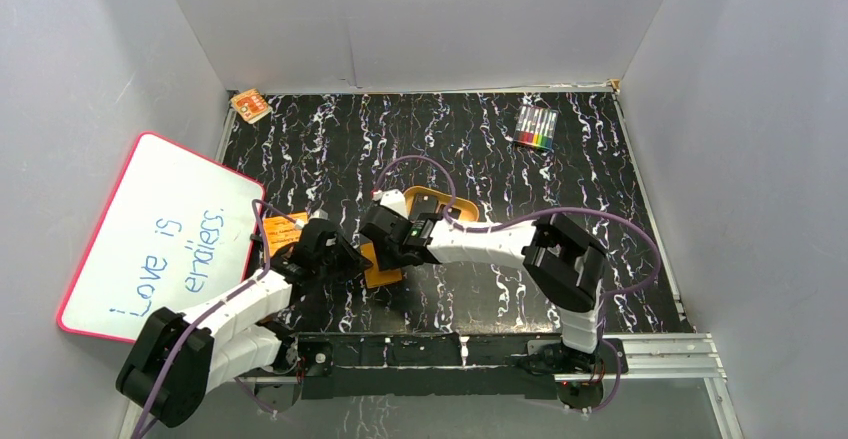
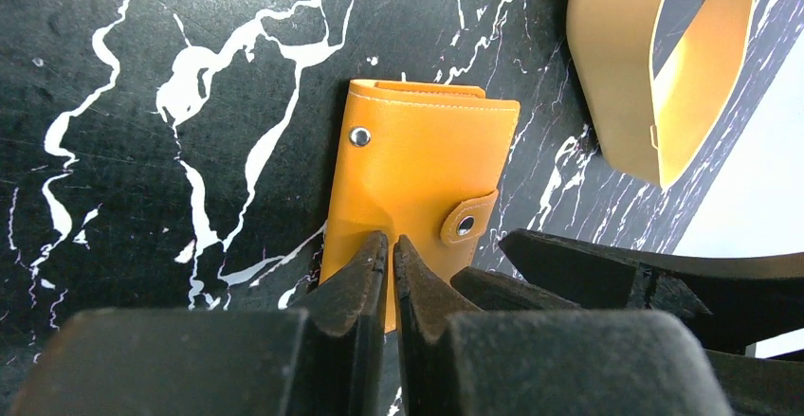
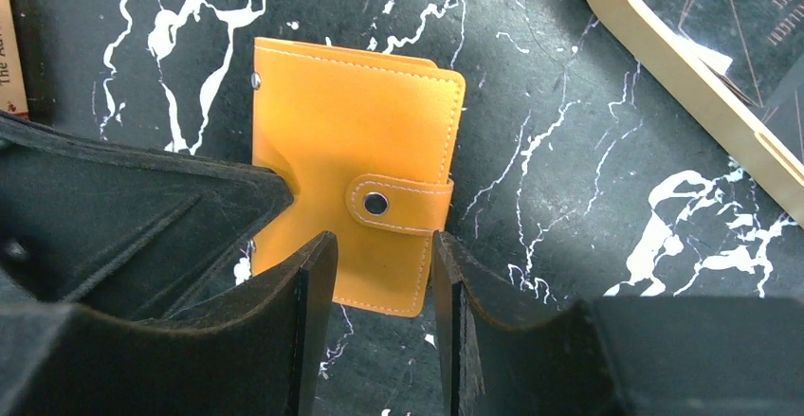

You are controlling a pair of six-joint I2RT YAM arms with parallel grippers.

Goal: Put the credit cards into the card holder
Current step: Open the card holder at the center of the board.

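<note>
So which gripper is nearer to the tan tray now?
Right. The right gripper hangs over the card holder, on the side toward the tan tray. The left gripper is at the card holder's opposite edge, farther from the tray.

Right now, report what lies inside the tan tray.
The tan tray holds dark flat cards with faint pale printing, apparently overlapping one another. Their number cannot be told: the right wrist view cuts the tray off, and from above the right arm covers part of it.
</note>
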